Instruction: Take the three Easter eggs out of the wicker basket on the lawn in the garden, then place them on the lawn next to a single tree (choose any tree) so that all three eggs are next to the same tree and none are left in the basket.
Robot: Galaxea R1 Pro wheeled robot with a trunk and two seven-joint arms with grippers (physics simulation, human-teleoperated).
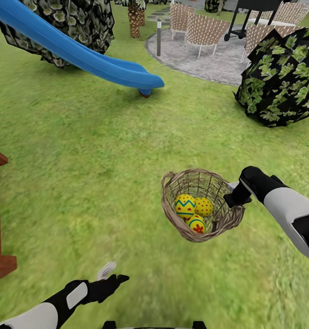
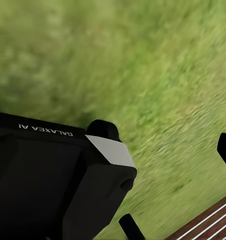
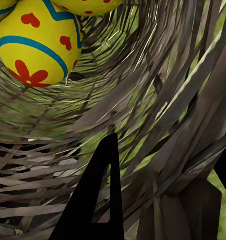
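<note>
Right gripper (image 1: 233, 195): sitting at the rim of the wicker basket (image 1: 191, 228), clamped on the weave there; the right wrist view is showing 1 dark finger (image 3: 95, 200) inside the wall and wicker strands running between it and the other at the frame edge.

Basket: tilting over the lawn (image 1: 104, 151), holding all 3 Easter eggs (image 1: 193, 211) bunched together. The right wrist view is showing red flower and heart marks on the nearest egg (image 3: 35, 42).

Left gripper (image 1: 112, 274): hovering low over grass, well apart from the basket, fingers spread and holding nothing.

Beyond: a blue slide (image 1: 81, 55), a speckled-leaf tree (image 1: 282, 82), a gravel circle (image 1: 204, 59) with chairs (image 1: 204, 29).
</note>
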